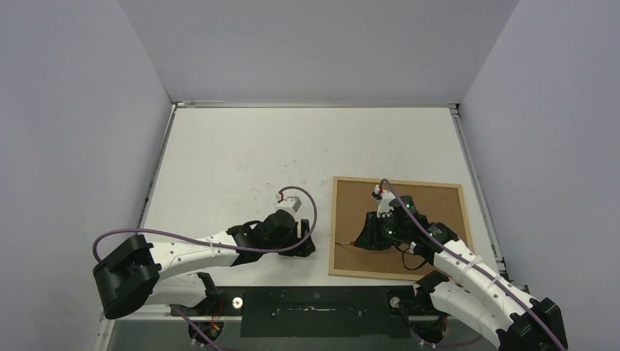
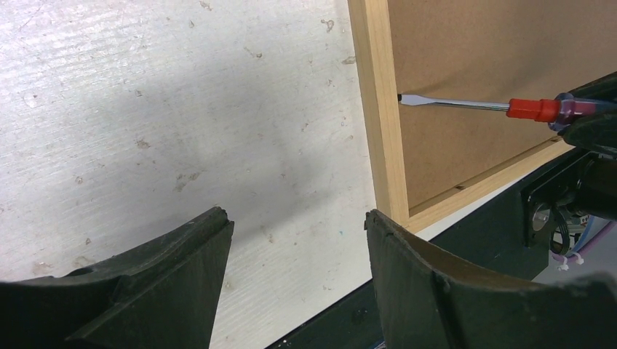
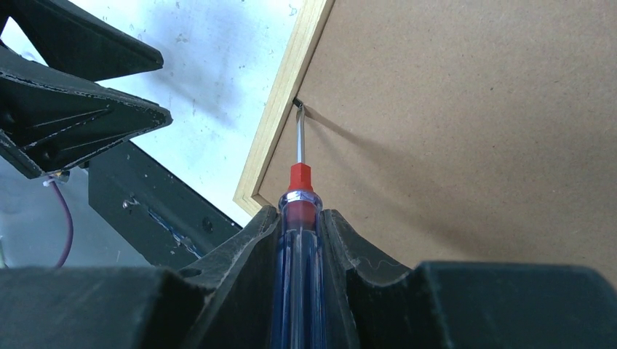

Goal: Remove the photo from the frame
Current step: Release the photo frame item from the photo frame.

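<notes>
Item: frame (image 1: 333, 219), light wooden moulding, lying face-down on the white table (image 1: 241, 161); it holds a brown fibreboard backing panel (image 1: 433, 205), seated inside it and facing up; photo not visible, judged to lie under that panel. Right gripper (image 3: 300, 218), over the frame, clamped on the blue handle of a flat-blade screwdriver (image 3: 300, 178), blade tip set in the seam against the frame's left moulding. Left gripper (image 2: 298, 240), just off the frame's left side by its near corner, jaws apart, empty, touching nothing. Hazards: tip may slip from the seam and gouge panel or moulding; too deep a pry may crease the print beneath; the frame, pinned by nothing, may skid when levered
</notes>
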{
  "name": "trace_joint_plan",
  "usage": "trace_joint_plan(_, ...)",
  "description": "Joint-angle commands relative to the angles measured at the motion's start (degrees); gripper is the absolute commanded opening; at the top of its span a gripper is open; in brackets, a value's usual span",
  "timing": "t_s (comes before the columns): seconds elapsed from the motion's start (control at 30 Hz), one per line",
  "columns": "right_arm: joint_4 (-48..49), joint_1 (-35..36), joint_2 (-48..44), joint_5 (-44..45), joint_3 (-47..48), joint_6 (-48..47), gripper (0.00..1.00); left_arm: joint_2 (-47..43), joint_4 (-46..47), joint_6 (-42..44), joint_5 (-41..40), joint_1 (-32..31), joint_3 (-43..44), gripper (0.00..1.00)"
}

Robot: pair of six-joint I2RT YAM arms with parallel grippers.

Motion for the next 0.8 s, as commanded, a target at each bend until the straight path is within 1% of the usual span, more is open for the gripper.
trace_joint_plan(0.0, 2.6, -0.01, 0.59, 1.72, -0.6, -0.02, 0.0, 0.11, 3.19, -0.13, 0.27, -0.28, 0.13, 0.66)
trace_joint_plan(0.37, 5.74, 2.38, 3.82, 1.77, -0.8, -0.5, 0.0, 0.11, 3.77, -0.03, 0.7, -0.29, -0.27, 0.66)
trace_joint_plan(0.6, 11.19, 5.01, 7.82, 1.02, -0.89, -0.25, 0.0, 0.94, 4.76, 0.29, 0.96, -0.35, -1.24, 0.65)
trace_joint_plan(0.67, 13.03, 6.19, 9.32, 1.62, -0.66, 0.06, 0.0, 1.46, 6.82, 0.35, 1.54, -0.38, -2.26, 0.57)
trace_joint_plan(0.77, 16.31, 8.24, 12.1, 2.91, -0.01, 0.76, 0.0, 1.77, 8.83, -1.6, 0.74, -0.54, -5.25, 0.57)
